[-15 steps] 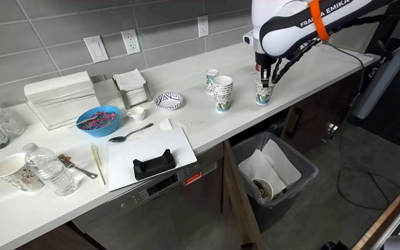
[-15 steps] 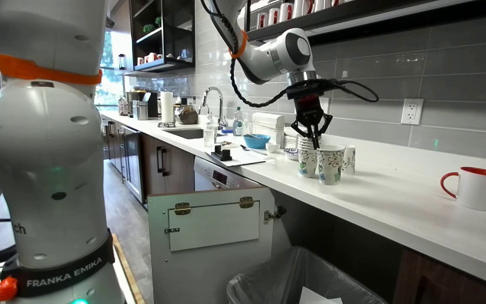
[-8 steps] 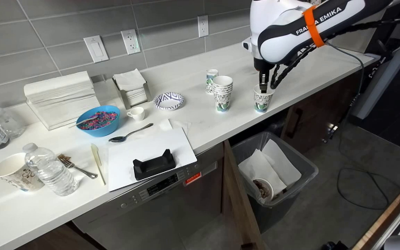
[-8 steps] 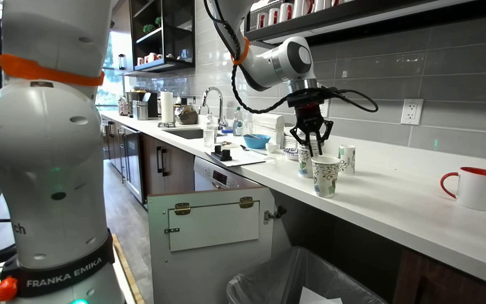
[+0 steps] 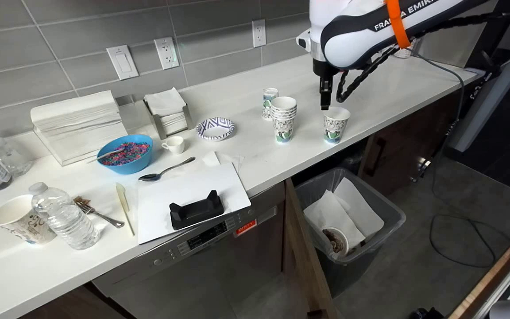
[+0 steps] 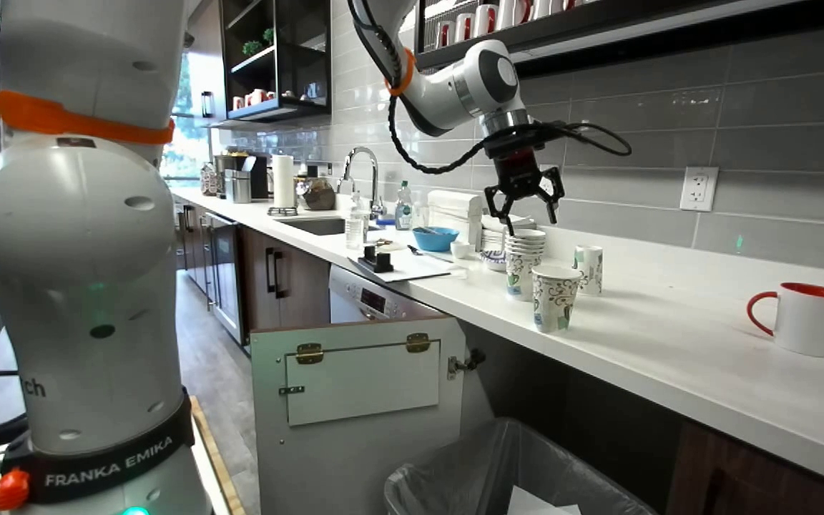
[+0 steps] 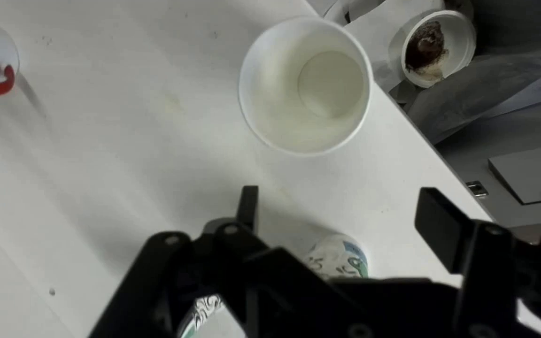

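My gripper (image 6: 531, 225) stands wide open above the counter with nothing between its fingers (image 7: 442, 225). A patterned paper cup (image 5: 334, 126) stands upright near the counter's front edge, apart from the jaws; the wrist view looks down into this cup (image 7: 305, 87), which is bare inside. To its left in an exterior view is a stack of several like cups (image 5: 283, 122). Below the jaws in the wrist view, part of the cup stack (image 7: 338, 258) shows, the rest covered by the gripper. Behind the stack stands another patterned cup (image 5: 269, 105).
A lined trash bin (image 5: 394, 217) sits below the counter edge, beside an opened cabinet door (image 6: 362, 393). A white mug with red handle (image 6: 809, 318) stands farther along. A patterned bowl (image 5: 215, 129), blue bowl (image 5: 142, 161), spoon (image 5: 166, 170) and bottle (image 5: 67, 217) share the counter.
The jaws were shut on the paper cup's rim. That cup came down nearer the counter's front edge, the jaws opened, and the gripper rose away toward the stack.
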Motion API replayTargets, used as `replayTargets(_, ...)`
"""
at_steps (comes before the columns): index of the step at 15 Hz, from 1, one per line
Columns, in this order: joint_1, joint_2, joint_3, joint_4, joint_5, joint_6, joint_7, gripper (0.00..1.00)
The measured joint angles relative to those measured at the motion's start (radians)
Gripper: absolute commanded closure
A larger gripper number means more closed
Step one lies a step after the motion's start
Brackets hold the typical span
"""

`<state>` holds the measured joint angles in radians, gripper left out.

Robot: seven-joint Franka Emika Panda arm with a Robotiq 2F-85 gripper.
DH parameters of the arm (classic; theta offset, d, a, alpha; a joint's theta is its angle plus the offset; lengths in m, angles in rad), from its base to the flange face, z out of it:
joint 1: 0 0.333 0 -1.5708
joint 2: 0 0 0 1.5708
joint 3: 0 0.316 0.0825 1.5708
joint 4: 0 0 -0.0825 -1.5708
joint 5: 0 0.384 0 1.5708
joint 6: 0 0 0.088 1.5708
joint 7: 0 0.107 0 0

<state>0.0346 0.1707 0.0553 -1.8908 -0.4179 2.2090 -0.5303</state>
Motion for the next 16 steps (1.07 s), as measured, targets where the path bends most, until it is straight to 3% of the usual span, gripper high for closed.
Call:
replayTargets(7, 0.025, 0.017, 0.049, 0.093, 0.023, -0.050, -0.250, 0.00)
replayTargets(16, 0.023, 0.129, 0.055, 0.210, 0.090, -0.104, -0.573, 0.00)
